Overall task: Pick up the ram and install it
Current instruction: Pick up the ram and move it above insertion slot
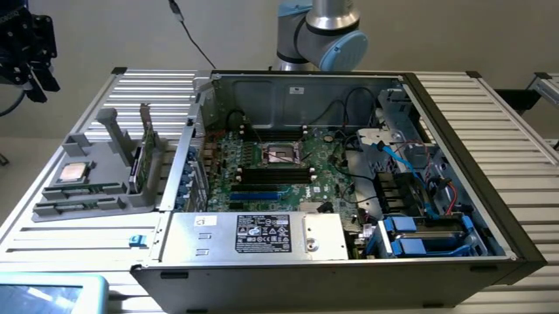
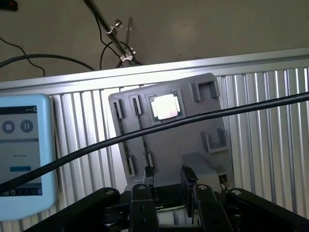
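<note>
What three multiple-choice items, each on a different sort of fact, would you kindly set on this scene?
1. Where does the ram lie?
A. in the grey tray beside the computer case
B. inside the computer case
C. in the gripper

2. What colour is the processor chip on the grey tray?
A. red
B. silver
C. blue

3. How does the gripper stand?
A. shut on the ram
B. shut on the processor chip
C. open and empty

Answers:
1 A: the ram stands on edge in the grey tray, at the exterior view's left of the computer case.
2 B: the processor chip shines silver in both views.
3 C: in the wrist view the gripper's fingers stand apart with nothing between them.
</note>
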